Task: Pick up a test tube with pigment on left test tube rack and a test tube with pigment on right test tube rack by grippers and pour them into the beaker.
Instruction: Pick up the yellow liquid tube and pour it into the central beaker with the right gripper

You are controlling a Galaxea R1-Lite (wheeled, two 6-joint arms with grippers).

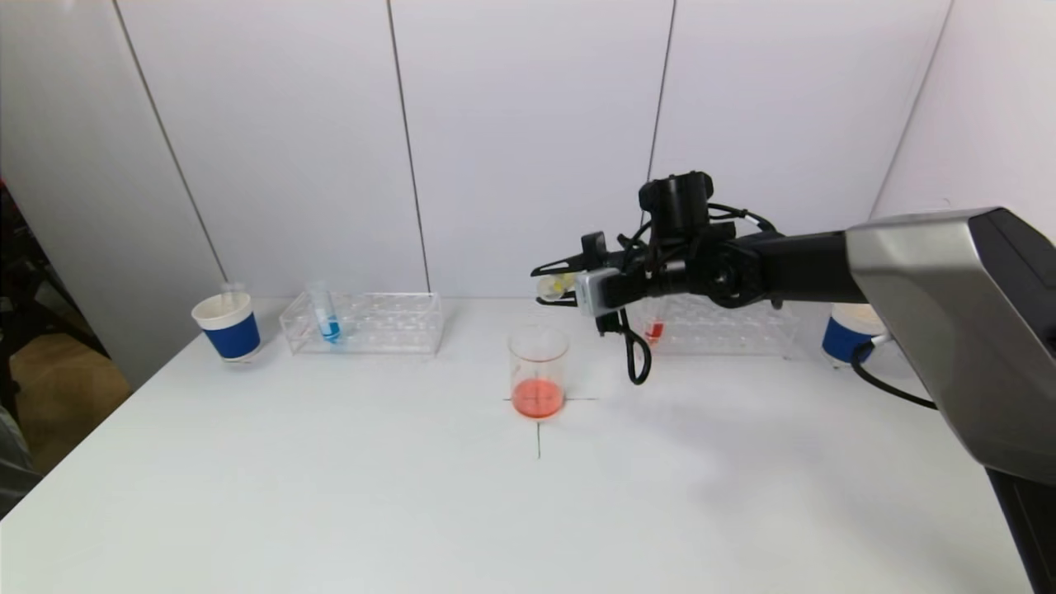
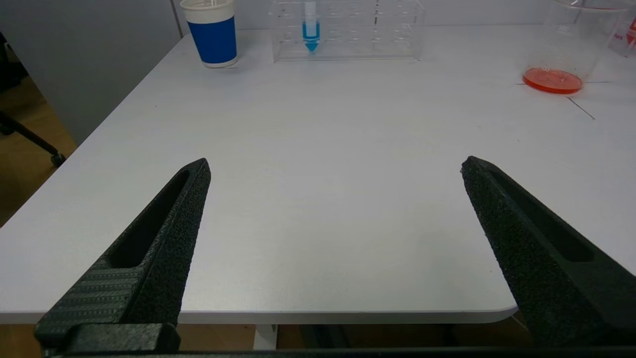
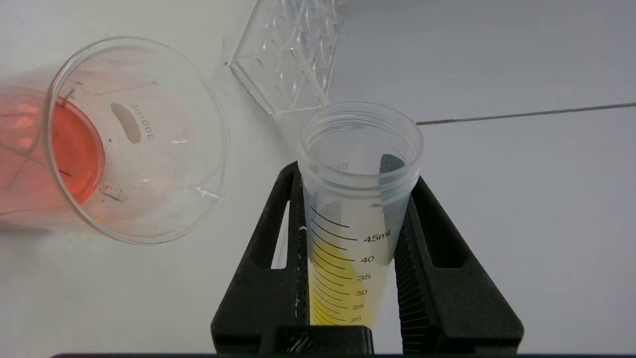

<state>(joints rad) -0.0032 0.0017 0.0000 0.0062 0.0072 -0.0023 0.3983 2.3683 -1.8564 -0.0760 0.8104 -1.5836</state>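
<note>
Table front (image 1: 412, 511) open; beaker (image 1: 538, 371) mid-table, racks behind

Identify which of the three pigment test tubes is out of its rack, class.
The yellow test tube: the right gripper holds it tilted above the beaker. The blue test tube and red test tube stand in racks.

The table (image 1: 330, 495) is a smooth, matt white top. The beaker (image 1: 538, 363) is clear, glossy glass; the tube (image 3: 355, 219) is clear plastic, slightly cloudy, with printed black marks. Both racks (image 1: 367, 323) (image 1: 726, 328) look like clear glossy acrylic. The cups (image 1: 228, 326) (image 1: 850, 334) look like paper. The gripper fingers (image 2: 169, 238) are matt black, grainy and ridged plastic. The right arm's shell (image 1: 949, 289) is smooth satin silver
</note>
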